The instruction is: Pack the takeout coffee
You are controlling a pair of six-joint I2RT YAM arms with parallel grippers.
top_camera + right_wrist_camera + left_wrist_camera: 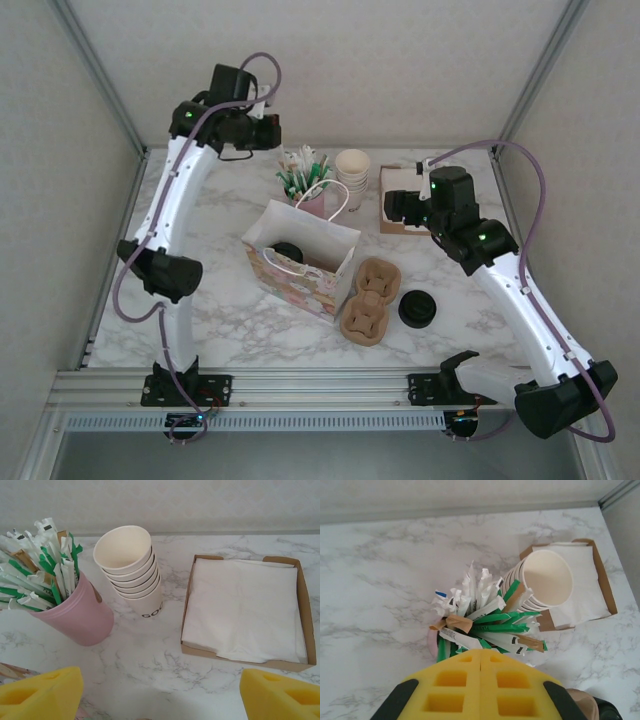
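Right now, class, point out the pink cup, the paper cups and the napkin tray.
pink cup [85, 620]: right wrist view, side wall.
paper cups [147, 602]: right wrist view, lowest cup's side.
napkin tray [280, 664]: right wrist view, near cardboard wall.

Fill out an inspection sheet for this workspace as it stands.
Surface: marble tabletop, no spills seen.
Job's things: takeout coffee, black lid showing inside the patterned paper bag.
Clutter: pink cup of wrapped straws, stacked paper cups, napkin tray, cardboard cup carriers, low black round item.
Grippers: left gripper fingers shut, above the straws; right gripper fingers open, holding nothing, facing the napkins.
Cables: purple cables run along both arms.
Surroundings: pale walls, aluminium frame.
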